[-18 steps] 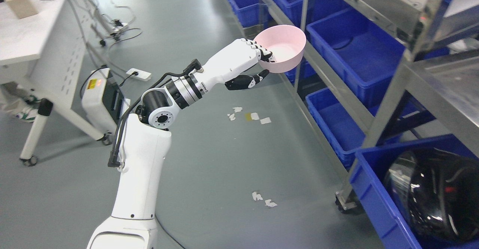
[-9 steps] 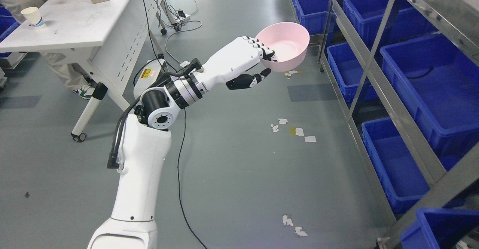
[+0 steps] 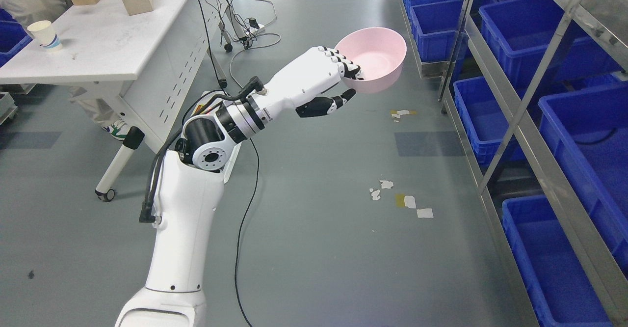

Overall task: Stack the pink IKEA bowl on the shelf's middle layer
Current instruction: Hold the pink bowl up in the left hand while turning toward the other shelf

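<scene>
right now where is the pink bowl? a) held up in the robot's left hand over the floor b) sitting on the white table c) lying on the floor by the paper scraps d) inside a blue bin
a: the left hand grips the rim of the pink bowl, which hangs in the air above the grey floor, apart from the white table and the blue bins.

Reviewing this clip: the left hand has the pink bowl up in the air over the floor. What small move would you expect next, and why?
Probably a carry to the right, toward the metal shelf. The left hand grips the pink bowl by its near rim, upright and empty, hanging over open floor and short of the shelf's frame. The levels in view hold blue bins; no free stacking spot shows here, so the base may need to turn too.
</scene>
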### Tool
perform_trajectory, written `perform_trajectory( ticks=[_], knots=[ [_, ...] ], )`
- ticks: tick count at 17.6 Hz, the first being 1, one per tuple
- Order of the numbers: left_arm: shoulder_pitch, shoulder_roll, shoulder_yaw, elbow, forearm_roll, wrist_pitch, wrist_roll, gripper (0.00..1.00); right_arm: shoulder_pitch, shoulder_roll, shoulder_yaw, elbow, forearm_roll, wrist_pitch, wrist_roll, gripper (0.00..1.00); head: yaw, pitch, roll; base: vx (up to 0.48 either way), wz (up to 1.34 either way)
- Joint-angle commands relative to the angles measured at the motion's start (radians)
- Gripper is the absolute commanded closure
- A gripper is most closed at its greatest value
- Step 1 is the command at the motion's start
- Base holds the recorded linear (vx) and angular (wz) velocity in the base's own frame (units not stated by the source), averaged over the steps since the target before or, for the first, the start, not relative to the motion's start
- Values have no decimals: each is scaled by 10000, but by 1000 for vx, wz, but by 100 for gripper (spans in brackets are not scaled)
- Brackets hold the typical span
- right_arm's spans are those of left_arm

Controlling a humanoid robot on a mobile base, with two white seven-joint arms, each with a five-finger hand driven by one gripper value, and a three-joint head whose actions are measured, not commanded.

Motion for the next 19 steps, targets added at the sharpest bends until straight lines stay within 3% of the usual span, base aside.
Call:
perform_trajectory(
  ticks=[1,19],
  knots=[
    [0,175,45,-98,8,6,-1,99,215,-175,0,-175,0,6,1,0,0,0,0,329,69],
    [0,175,14,-82,70,6,14,98,215,-175,0,-175,0,6,1,0,0,0,0,342,61]
  ],
)
